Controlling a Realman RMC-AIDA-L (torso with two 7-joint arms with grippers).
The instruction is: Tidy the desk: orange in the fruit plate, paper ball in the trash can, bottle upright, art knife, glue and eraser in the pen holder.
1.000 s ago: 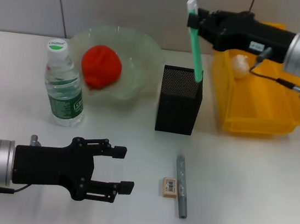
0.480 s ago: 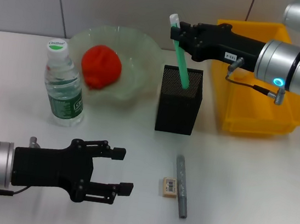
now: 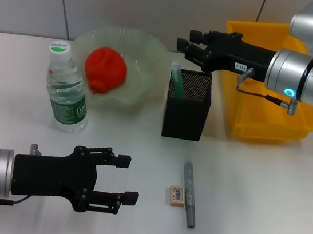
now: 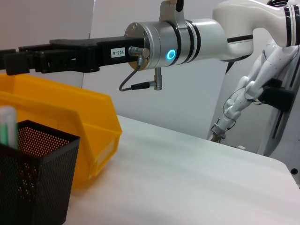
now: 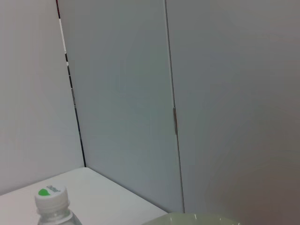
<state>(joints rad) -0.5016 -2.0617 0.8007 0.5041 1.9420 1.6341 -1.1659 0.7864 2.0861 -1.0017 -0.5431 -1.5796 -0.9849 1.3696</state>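
1. Right gripper [image 3: 183, 44], upper centre of head view: fingers spread, empty, just above pen holder [image 3: 186, 112]; green stick [image 3: 177, 79] standing inside.
2. Left gripper [image 3: 126, 178], lower left: fingers open, empty, over counter [image 3: 261, 194].
3. Eraser [image 3: 177, 195] beside grey pen-shaped tool [image 3: 189, 194], lower centre.
4. Orange [image 3: 105, 69] in fruit plate [image 3: 152, 59]; bottle [image 3: 66, 89] upright, left; trash can [image 3: 271, 123] right.
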